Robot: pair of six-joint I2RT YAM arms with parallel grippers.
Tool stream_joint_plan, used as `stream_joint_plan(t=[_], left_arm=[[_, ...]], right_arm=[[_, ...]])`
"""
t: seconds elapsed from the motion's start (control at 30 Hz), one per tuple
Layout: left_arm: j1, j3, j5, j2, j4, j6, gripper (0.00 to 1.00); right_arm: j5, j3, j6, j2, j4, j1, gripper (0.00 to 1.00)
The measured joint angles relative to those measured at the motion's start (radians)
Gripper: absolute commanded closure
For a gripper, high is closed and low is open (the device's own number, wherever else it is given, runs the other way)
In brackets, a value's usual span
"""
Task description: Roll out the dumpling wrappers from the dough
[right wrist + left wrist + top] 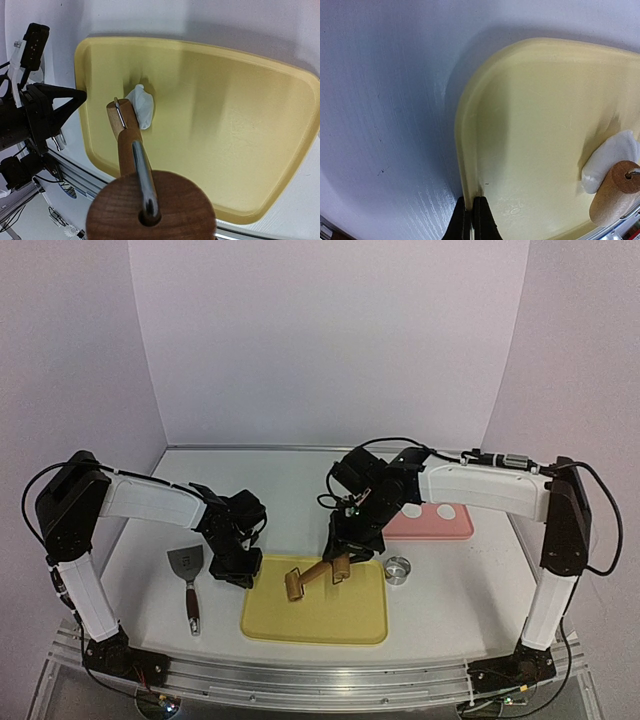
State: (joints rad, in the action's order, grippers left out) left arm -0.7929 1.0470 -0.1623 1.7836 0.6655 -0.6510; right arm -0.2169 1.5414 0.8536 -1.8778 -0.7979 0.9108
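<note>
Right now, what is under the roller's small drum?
A white dough lump lies under the roller, on the yellow tray. Only one side of it shows; the rest is covered by the drum.

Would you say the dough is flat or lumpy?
Lumpy: the dough is a thick crumpled wad on the tray by the rolling pin.

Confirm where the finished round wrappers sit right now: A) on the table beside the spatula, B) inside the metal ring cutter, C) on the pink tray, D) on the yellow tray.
C: the top view shows two round white dumpling wrappers lying on the pink tray, while the yellow tray holds only the irregular dough under the rolling pin.
</note>
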Motion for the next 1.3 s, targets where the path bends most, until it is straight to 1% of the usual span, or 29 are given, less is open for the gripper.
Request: stream_joint_plan(t=[0.5, 0.7, 1.07, 1.3], left_arm=[[0.001, 0.002, 0.000, 0.002, -0.005, 0.001, 1.00], [0.001, 0.005, 0.001, 0.006, -0.021, 0.000, 1.00], [0.000, 0.005, 0.008, 0.011, -0.065, 0.001, 1.00], [-0.001, -0.001, 0.011, 0.011, -0.085, 0.007, 1.00]], right_arm=[[0.009, 0.024, 0.001, -0.034, 0.014, 0.006, 1.00], [0.037, 0.021, 0.004, -0.031, 0.017, 0.009, 1.00], [0.085, -0.047, 0.026, 0.021, 0.051, 0.008, 1.00], [0.085, -0.082, 0.046, 0.041, 0.072, -0.004, 1.00]])
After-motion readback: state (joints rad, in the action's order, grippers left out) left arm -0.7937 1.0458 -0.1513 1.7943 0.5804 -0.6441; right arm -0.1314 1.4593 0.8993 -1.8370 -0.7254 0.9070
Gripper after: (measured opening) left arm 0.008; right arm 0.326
